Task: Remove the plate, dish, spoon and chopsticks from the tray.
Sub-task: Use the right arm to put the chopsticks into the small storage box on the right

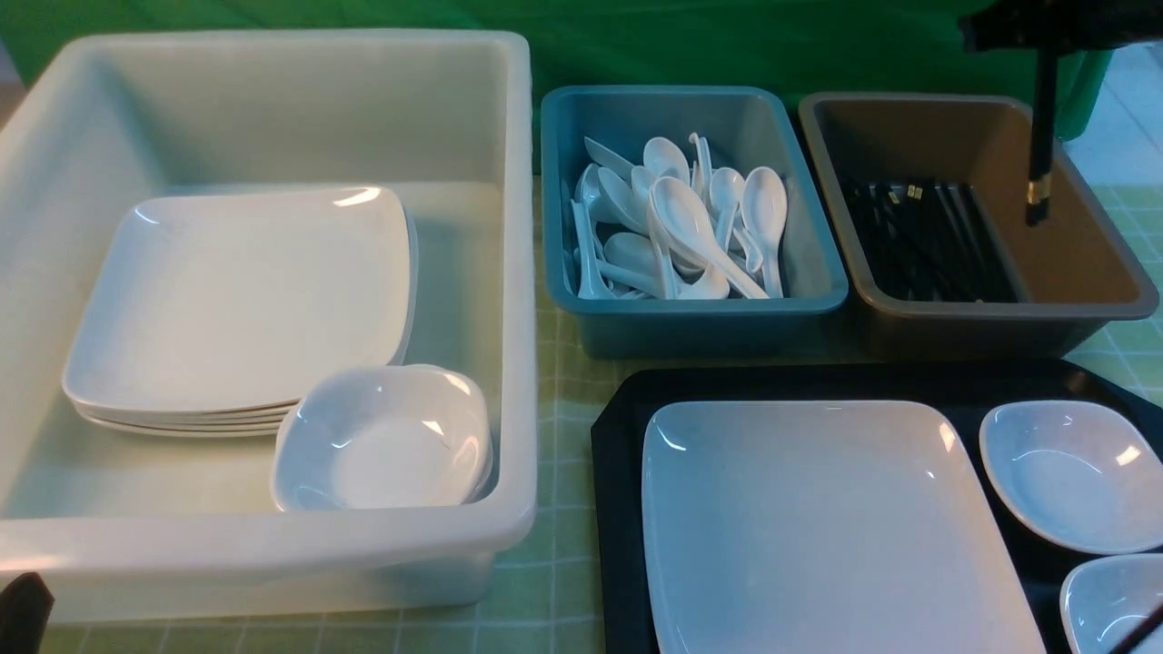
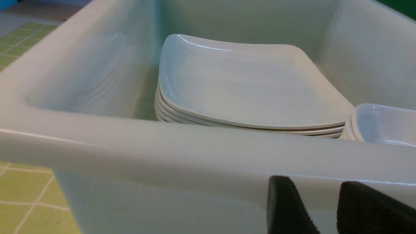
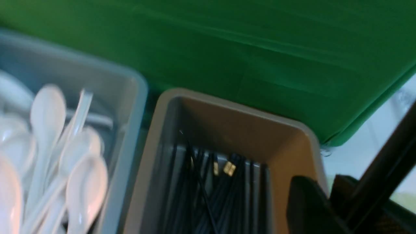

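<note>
Where your right end effector [image 1: 1045, 44] hangs: over the brown tub [image 1: 981, 309], clamped on upright chopsticks [image 1: 1041, 136].
Your left end effector [image 2: 313, 187]: apart, empty, by the white tub [image 2: 195, 146].

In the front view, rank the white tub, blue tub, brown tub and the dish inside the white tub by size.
1. white tub
2. blue tub and brown tub, about alike
3. dish, smallest

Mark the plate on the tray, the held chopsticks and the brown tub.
plate [image 1: 818, 536]: front view, flat centre.
chopsticks [image 1: 1043, 127]: front view, black shaft above the gold band.
brown tub [image 1: 999, 312]: front view, near rim.
</note>
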